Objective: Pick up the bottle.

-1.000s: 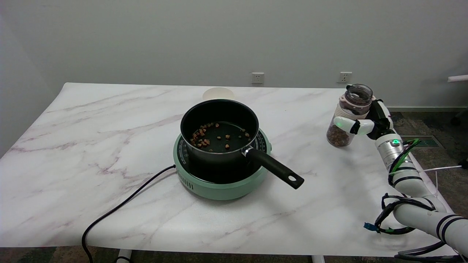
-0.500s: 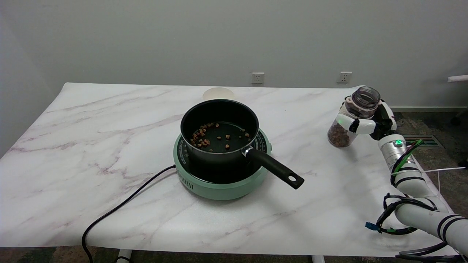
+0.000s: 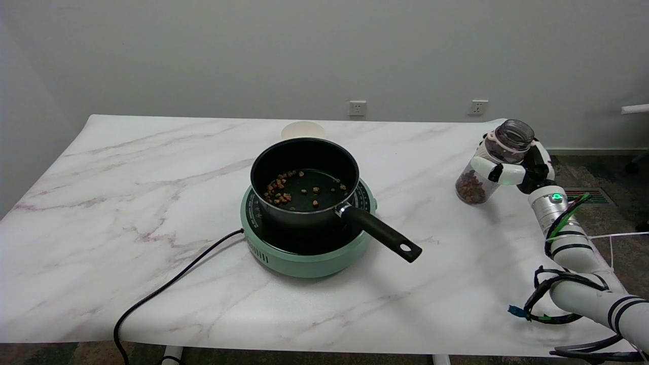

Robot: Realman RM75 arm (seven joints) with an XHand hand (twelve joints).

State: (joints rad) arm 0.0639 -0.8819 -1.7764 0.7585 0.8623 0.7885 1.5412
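Observation:
The bottle [image 3: 488, 165] is a clear open-mouthed jar with brown pellets in its lower part, near the table's right edge. It leans with its mouth toward the right. My right hand [image 3: 517, 167] grips it around the middle, white fingers wrapped across its front. Whether its base still touches the table I cannot tell.
A black saucepan [image 3: 304, 180] holding brown pellets sits on a green hotplate [image 3: 304, 253] at mid-table, its handle [image 3: 380, 233] pointing toward the lower right. A black cord [image 3: 167, 289] runs off the front left. A pale round lid [image 3: 302, 130] lies behind the pan.
The bottle has tilted further to the right and shifted slightly right in my right hand's grip. The arm has drawn a little to the right with it.

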